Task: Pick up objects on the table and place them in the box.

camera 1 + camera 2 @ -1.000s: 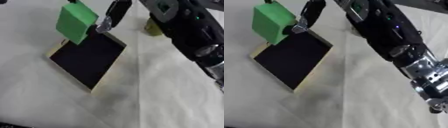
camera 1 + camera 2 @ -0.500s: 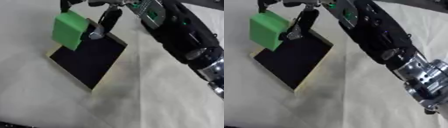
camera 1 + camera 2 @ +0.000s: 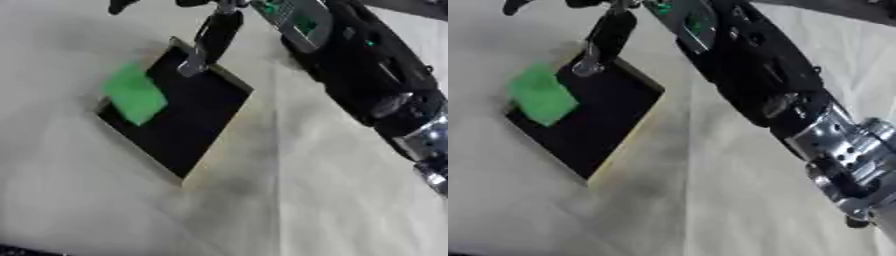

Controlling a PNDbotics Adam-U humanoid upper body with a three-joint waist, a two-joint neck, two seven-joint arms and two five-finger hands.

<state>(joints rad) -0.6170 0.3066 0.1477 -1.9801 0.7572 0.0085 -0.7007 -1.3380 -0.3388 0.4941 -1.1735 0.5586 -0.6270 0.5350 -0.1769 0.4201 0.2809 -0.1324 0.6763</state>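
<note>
A green block [image 3: 133,93] lies blurred over the left part of the shallow black box [image 3: 197,120], apart from my hand. My right hand [image 3: 213,35] reaches in from the upper right and hovers over the box's far corner, its fingers straight and spread, holding nothing. One finger [image 3: 602,42] points down at the box's far edge. The box has a pale wooden rim [image 3: 627,147] and sits askew on the white cloth. My left hand shows in neither view.
My right arm [image 3: 754,90], black with silver joints, crosses the upper right of the table diagonally. White cloth [image 3: 289,200] covers the table around the box.
The green block has left my right hand and dropped into the box's left side. My hand's fingers have spread, and the arm has shifted further over the box.
</note>
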